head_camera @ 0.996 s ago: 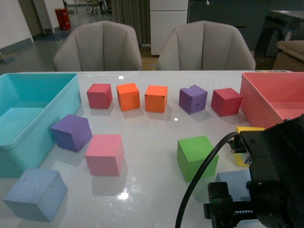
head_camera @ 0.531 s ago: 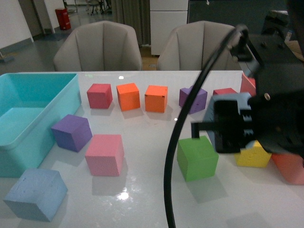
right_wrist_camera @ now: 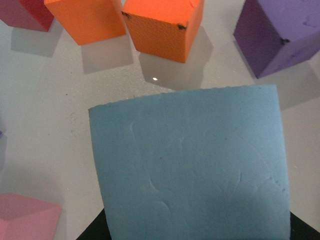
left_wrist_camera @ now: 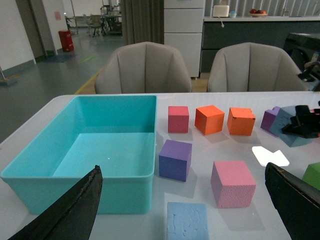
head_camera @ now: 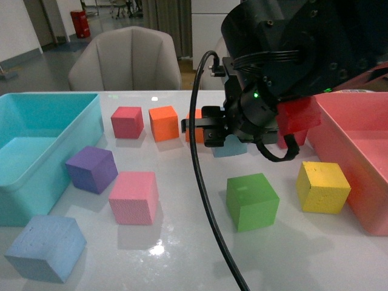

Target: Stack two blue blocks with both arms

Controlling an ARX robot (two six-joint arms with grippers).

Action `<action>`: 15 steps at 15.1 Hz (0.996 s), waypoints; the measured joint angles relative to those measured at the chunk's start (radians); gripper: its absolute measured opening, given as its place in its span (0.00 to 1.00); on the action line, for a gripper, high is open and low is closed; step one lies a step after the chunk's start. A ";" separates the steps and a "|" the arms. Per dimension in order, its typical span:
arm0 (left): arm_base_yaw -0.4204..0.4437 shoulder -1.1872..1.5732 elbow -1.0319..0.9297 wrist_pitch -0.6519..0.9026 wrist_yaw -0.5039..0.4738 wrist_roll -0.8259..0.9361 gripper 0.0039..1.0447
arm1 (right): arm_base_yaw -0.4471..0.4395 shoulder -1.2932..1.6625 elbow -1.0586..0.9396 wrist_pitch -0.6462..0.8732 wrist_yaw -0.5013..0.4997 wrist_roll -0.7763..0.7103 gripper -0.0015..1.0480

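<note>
- Carried blue block (head_camera: 230, 150): clamped in the right gripper (head_camera: 225, 130), apparently lifted above the table (head_camera: 182, 242) at far middle, near an orange cube (right_wrist_camera: 162, 22).
- Resting blue block (head_camera: 45, 248): on the table, near left, well apart from the carried one. It is a cube, so no long axis.
- Left gripper (left_wrist_camera: 182, 170): fingers wide apart and empty; the nearer arm to the resting block.
- Views: the front view shows only a sliver of the carried block; the right wrist view shows a full face.

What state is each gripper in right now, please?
Left gripper: open, holding nothing.
Right gripper: closed on a blue block.
</note>
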 joint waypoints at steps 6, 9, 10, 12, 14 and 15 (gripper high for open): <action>0.000 0.000 0.000 0.000 0.000 0.000 0.94 | 0.067 0.202 0.258 -0.130 -0.042 0.074 0.41; 0.000 0.000 0.000 0.000 0.000 0.000 0.94 | 0.079 0.316 0.388 -0.210 -0.052 0.151 0.41; 0.000 0.000 0.000 0.000 0.000 0.000 0.94 | 0.084 0.334 0.428 -0.238 -0.035 0.154 0.41; 0.000 0.000 0.000 0.000 0.000 0.000 0.94 | 0.084 0.348 0.462 -0.266 -0.024 0.154 0.57; 0.000 0.000 0.000 0.000 0.000 0.000 0.94 | 0.084 0.348 0.463 -0.270 -0.018 0.154 0.76; 0.000 0.000 0.000 0.000 0.000 0.000 0.94 | 0.084 0.348 0.460 -0.262 -0.016 0.158 0.83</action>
